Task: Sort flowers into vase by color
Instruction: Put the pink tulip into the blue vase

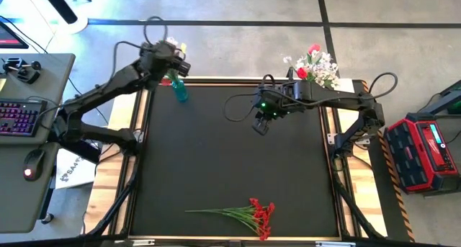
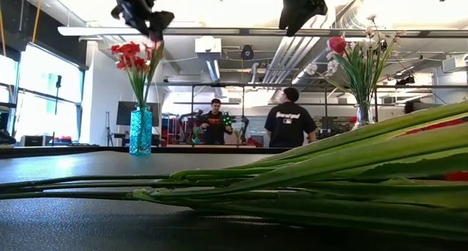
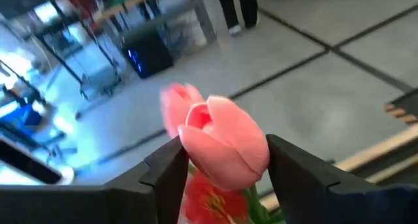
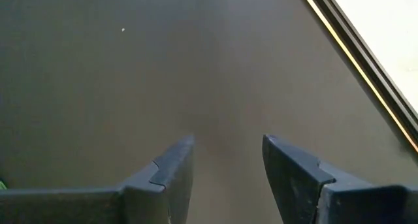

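Observation:
A blue vase [image 1: 180, 91] [image 2: 140, 131] stands at the table's far left with red blooms [image 2: 130, 55] in it. Just above them is my left gripper [image 1: 173, 73] [image 2: 150, 20], open. A pink tulip's bloom [image 3: 222, 145] shows between its two fingers, and red blooms [image 3: 209, 201] show below it. My right gripper [image 1: 261, 126] [image 4: 225, 162] hangs open and empty over the mat's far middle. A bunch of red flowers [image 1: 252, 214] lies on its side near the table's front edge, and its green stems [image 2: 329, 170] fill the low view. My left gripper has one finger [image 3: 166, 175] on each side of the pink tulip's bloom [image 3: 196, 142], coming at it nearly level above the blue vase. I cannot tell whether either finger touches the petals. A green stem shows below the bloom, near the right finger.
A clear vase [image 2: 362, 115] with white, pink and red flowers [image 1: 315, 65] stands at the table's far right corner. The black mat [image 1: 216, 160] lies bare between the vases and the lying bunch. People stand in the room beyond the table [image 2: 289, 119].

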Robot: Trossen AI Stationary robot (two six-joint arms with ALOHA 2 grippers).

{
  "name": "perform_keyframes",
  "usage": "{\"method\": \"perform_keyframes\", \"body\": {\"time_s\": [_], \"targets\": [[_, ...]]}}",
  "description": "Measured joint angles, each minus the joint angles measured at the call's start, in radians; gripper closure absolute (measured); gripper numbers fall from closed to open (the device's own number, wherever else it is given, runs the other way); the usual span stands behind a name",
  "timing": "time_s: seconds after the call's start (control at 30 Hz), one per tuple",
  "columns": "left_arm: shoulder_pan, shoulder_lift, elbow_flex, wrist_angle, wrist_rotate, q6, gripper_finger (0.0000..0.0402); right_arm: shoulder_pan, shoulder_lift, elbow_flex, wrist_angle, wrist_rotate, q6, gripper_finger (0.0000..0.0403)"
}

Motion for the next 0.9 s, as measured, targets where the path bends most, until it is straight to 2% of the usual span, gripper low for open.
{"method": "perform_keyframes", "body": {"time_s": [0.23, 0.37, 0.6, 0.9], "targets": [[-0.002, -0.084, 0.072, -0.008, 0.026, 0.113, 0.0208, 0.000, 0.000, 0.000, 0.046, -0.004, -0.001, 0.0234], [-0.002, -0.103, 0.081, -0.060, 0.058, 0.078, 0.0208, 0.000, 0.000, 0.000, 0.054, -0.006, -0.003, 0.0234], [0.008, -0.050, 0.081, -0.162, 0.073, 0.028, 0.0205, 0.000, 0.000, 0.000, 0.053, -0.015, -0.008, 0.0234], [0.007, -0.025, 0.106, -0.175, 0.057, 0.017, 0.0134, 0.030, 0.000, 0.000, 0.029, -0.031, -0.001, 0.0234]]}}
